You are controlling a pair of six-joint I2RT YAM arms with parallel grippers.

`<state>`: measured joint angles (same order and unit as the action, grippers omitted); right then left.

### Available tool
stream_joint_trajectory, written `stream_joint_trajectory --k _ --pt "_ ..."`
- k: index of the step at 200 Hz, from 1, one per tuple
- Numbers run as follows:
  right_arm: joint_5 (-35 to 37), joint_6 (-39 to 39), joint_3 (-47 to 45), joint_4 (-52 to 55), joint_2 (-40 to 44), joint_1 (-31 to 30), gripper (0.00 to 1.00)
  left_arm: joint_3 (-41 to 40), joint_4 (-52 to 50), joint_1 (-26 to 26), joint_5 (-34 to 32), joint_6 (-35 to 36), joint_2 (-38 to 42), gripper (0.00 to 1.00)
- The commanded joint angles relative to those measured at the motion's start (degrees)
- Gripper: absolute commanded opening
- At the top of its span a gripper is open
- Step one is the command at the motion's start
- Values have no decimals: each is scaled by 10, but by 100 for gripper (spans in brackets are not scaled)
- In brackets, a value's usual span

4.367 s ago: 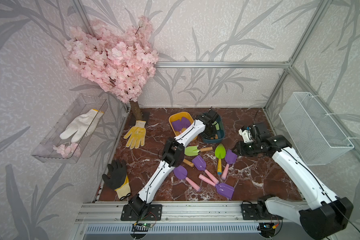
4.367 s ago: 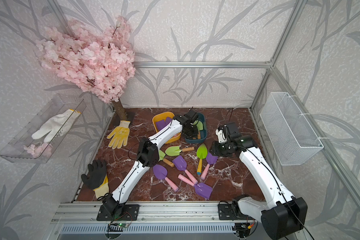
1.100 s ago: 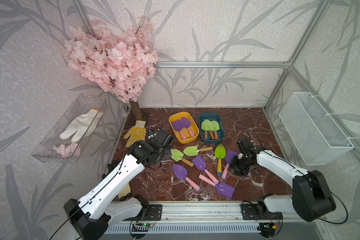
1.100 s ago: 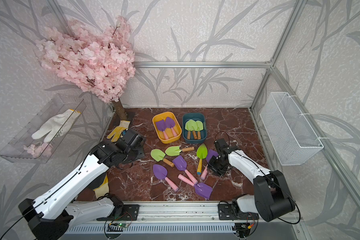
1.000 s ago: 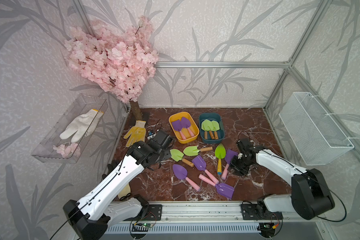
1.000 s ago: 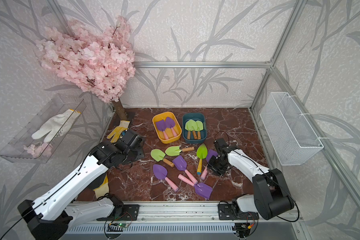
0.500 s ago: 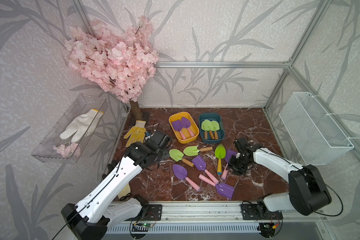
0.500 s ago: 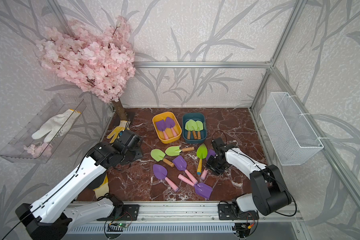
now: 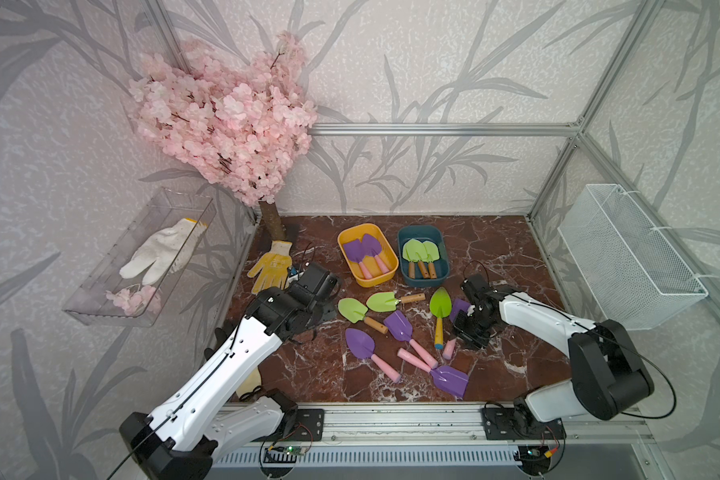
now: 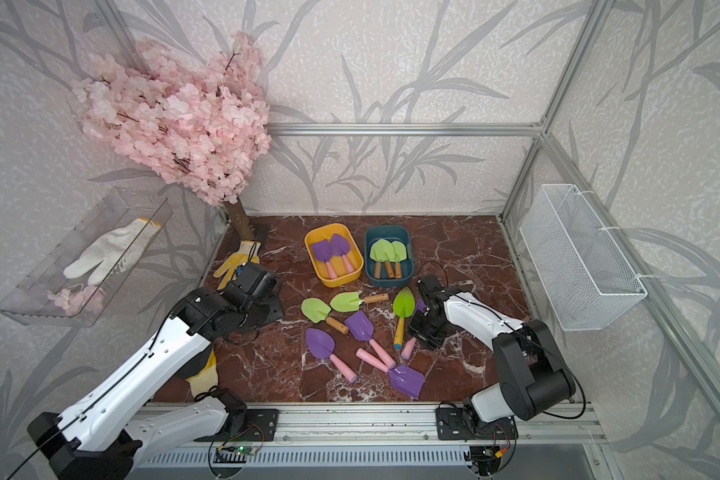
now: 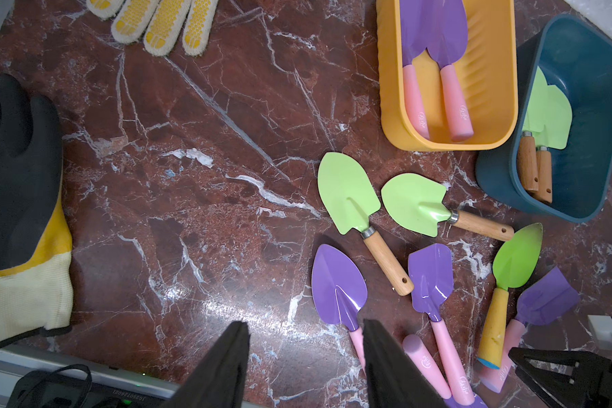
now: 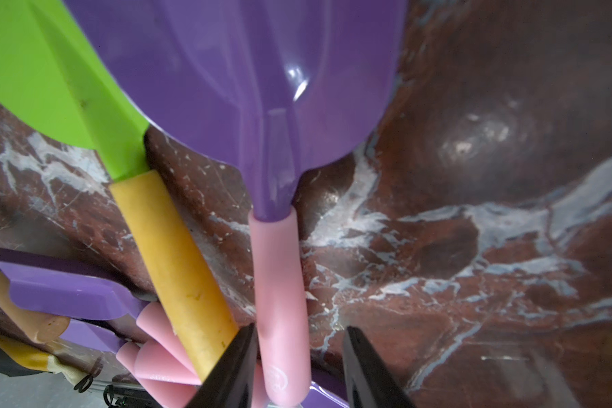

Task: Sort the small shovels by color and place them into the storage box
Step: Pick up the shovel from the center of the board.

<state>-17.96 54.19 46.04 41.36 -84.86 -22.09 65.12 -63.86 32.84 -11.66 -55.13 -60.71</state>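
Observation:
The yellow-orange storage box [image 9: 377, 284] holds two purple shovels [image 9: 362, 249]. Beside it, the teal storage box [image 9: 424, 283] holds light green shovels [image 9: 421, 250]. Several more shovels lie loose on the marble floor. Two are light green [image 9: 352, 309] [image 9: 383, 300], one is pointed green with a yellow handle [image 9: 440, 305], and the rest are purple [image 9: 399, 324] [image 9: 360, 343] [image 9: 449, 380]. My right gripper [image 12: 299, 349] is open and low over the floor, straddling the pink handle of a purple shovel [image 12: 280, 268]. One jaw touches the handle; the other stands clear of it. My left gripper [image 11: 302, 339] is open and empty, left of the pile.
A yellow glove [image 9: 273, 266] lies at the far left, and a black and yellow glove [image 11: 15, 159] at the near left. A pink blossom tree [image 9: 225, 124] stands in the back left corner. On the walls hang a clear tray holding a white glove [image 9: 163, 253] and a white wire basket [image 9: 628, 257].
Both grippers have opened slightly wider. The right gripper has edged in over the purple shovel's handle, and the left arm has moved well back from the boxes and up. No shovel has moved.

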Motion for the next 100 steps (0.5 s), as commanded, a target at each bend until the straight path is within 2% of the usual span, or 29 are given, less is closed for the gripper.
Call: stream_joint_trajectory --k 1,50,100 --pt "12 0 12 -1 -10 -3 44 -5 -6 -4 1 3 11 55" --pt "11 -3 19 -12 -34 -4 44 -6 -10 -8 2 3 13 55" --pt "13 -3 19 -24 -52 -4 38 -5 -10 -9 1 4 14 55"
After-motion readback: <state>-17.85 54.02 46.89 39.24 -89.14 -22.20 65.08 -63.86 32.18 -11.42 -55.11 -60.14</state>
